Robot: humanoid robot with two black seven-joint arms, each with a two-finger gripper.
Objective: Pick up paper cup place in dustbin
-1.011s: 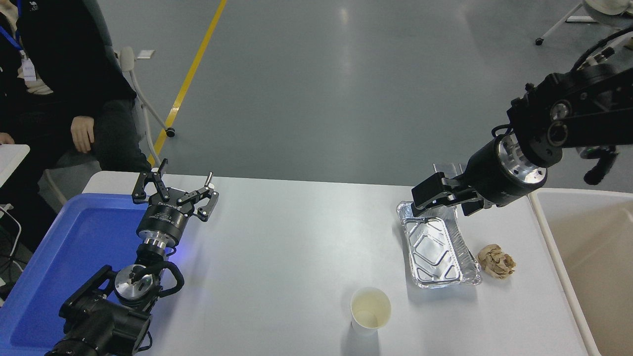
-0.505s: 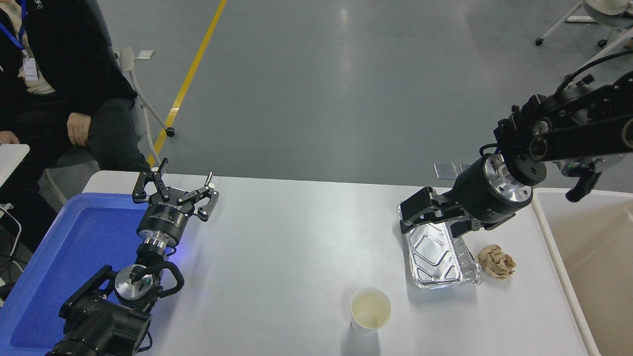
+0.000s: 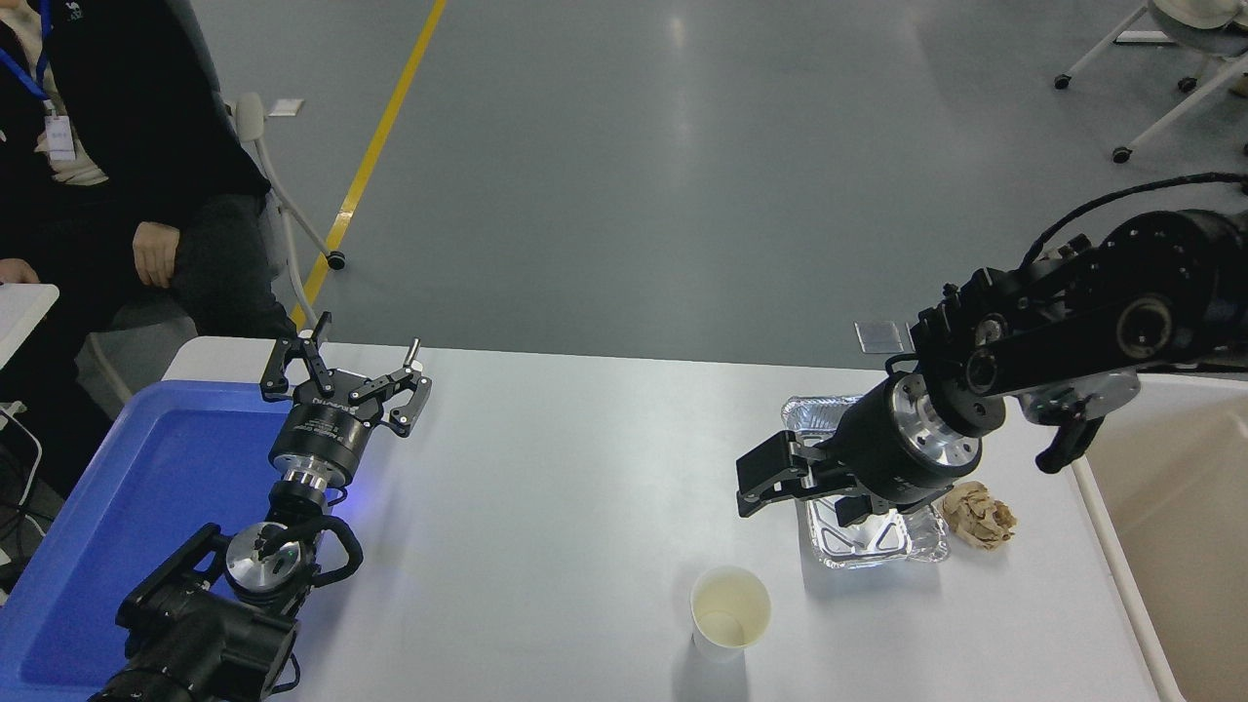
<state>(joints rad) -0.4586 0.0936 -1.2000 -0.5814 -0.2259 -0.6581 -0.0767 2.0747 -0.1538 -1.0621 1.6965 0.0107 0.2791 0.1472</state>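
Resting at lower left, left gripper [image 3: 346, 373] spread wide beside blue bin [image 3: 127, 507]. Paper cup [image 3: 730, 609] upright on table [image 3: 546, 507], front centre. Right gripper [image 3: 756, 480] above foil tray [image 3: 863, 531]; finger state unclear. Dustbin [image 3: 1170, 517] at right edge.

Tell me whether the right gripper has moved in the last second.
Yes. The right gripper has come left and nearer, from the foil tray's far end past its left edge, toward the paper cup.

right gripper [image 3: 765, 480] above table, paper cup [image 3: 730, 606] standing apart
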